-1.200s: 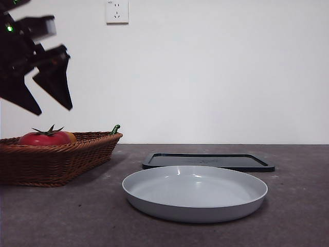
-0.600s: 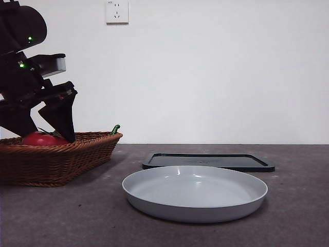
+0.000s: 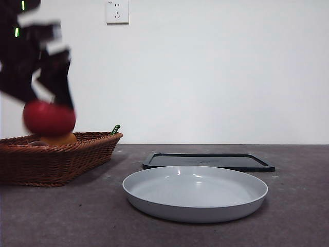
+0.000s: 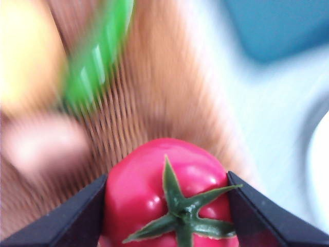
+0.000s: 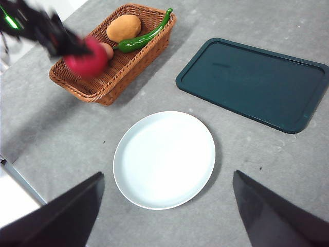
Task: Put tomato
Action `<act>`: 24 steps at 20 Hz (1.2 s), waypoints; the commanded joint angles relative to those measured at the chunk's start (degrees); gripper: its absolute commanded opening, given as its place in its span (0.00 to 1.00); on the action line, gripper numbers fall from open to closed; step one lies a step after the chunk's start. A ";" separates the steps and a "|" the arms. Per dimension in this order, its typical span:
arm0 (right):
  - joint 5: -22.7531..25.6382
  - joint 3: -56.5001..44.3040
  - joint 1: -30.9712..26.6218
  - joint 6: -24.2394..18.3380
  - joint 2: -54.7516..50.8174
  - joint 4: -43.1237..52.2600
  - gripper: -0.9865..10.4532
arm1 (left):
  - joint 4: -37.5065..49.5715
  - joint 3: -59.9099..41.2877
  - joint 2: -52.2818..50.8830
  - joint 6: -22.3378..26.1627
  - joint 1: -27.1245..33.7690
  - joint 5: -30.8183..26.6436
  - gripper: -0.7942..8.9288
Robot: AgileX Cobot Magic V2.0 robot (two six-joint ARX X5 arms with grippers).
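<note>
My left gripper point(image 3: 47, 103) is shut on the tomato point(image 3: 49, 118), a glossy red round fruit with a green star calyx point(image 4: 181, 213), and holds it just above the wicker basket point(image 3: 61, 157) at the far left. In the left wrist view the two black jaws press the tomato point(image 4: 164, 190) from both sides. The right wrist view shows the same tomato point(image 5: 86, 62) in the left gripper point(image 5: 72, 49) over the basket point(image 5: 115, 72). My right gripper point(image 5: 164, 216) is open and empty, high above the table.
A white round plate point(image 3: 195, 193) lies at the front centre; it also shows in the right wrist view point(image 5: 164, 159). A dark flat tray point(image 3: 208, 161) lies behind it. In the basket are an orange-yellow oval fruit point(image 5: 123, 28), a green pepper point(image 5: 145, 35) and a pinkish item point(image 5: 107, 50).
My left gripper came down into the basket, shut on the tomato, and has lifted it clear of the basket rim.
</note>
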 commanded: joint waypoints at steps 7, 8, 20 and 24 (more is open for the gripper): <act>-0.04 1.07 0.20 -0.22 0.33 0.52 0.43 | 1.05 5.20 -3.28 -2.08 -18.49 6.16 0.33; -0.02 1.07 0.20 -0.24 0.33 0.52 0.43 | 1.95 5.20 -2.38 -2.05 -20.44 6.16 0.33; -0.02 1.07 0.20 -0.22 0.33 0.48 0.43 | 10.62 5.20 15.15 -2.03 -31.47 5.70 0.33; -0.02 1.07 0.20 -0.17 0.33 0.46 0.43 | 11.61 5.20 19.32 -1.81 -32.68 5.68 0.33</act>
